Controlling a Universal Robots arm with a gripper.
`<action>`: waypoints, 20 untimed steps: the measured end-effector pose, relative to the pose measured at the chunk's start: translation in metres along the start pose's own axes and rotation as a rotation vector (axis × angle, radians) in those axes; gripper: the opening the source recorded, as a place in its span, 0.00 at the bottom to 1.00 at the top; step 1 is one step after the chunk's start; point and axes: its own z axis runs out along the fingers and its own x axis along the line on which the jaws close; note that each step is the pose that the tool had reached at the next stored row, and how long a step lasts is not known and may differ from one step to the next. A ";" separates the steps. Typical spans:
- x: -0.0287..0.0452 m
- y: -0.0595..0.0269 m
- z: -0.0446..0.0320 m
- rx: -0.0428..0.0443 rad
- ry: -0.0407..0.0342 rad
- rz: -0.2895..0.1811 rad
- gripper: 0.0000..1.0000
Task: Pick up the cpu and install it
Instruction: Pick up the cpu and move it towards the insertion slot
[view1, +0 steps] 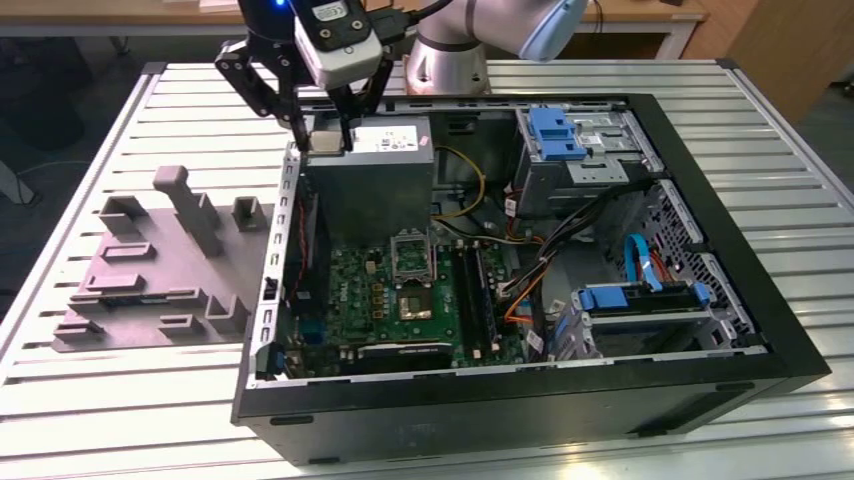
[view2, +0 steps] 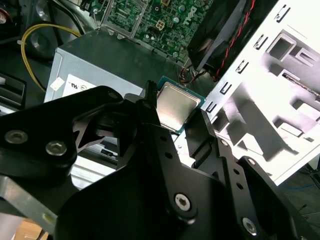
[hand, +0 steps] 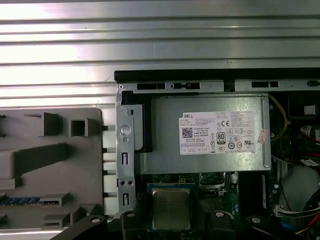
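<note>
The cpu (view2: 176, 106) is a thin square chip with a silvery metal top and a teal rim. My gripper (view2: 175, 112) is shut on it, one black finger on each side edge. In the first wrist view the cpu (hand: 170, 207) hangs between the fingertips (hand: 129, 218) over the green board, just past the power supply (hand: 210, 132). In the exterior view my gripper (view1: 326, 138) hovers above the back corner of the open computer case (view1: 747, 300), over the power supply (view1: 374, 175). The metal-framed socket (view1: 411, 256) lies lower on the motherboard, apart from the gripper.
A grey plastic fixture (view1: 140, 275) with slots and posts lies on the slatted table at the exterior view's left of the case. Inside the case are drive cages with blue clips (view1: 554, 130), cables (view1: 534, 270) and an empty socket (view1: 412, 309) on the board.
</note>
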 end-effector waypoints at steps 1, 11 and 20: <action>-0.0006 0.0000 0.0000 0.0000 0.0000 0.000 0.47; -0.0067 0.0003 0.0003 0.0000 0.0000 0.000 0.47; -0.0121 0.0006 0.0005 0.0001 0.0001 0.000 0.47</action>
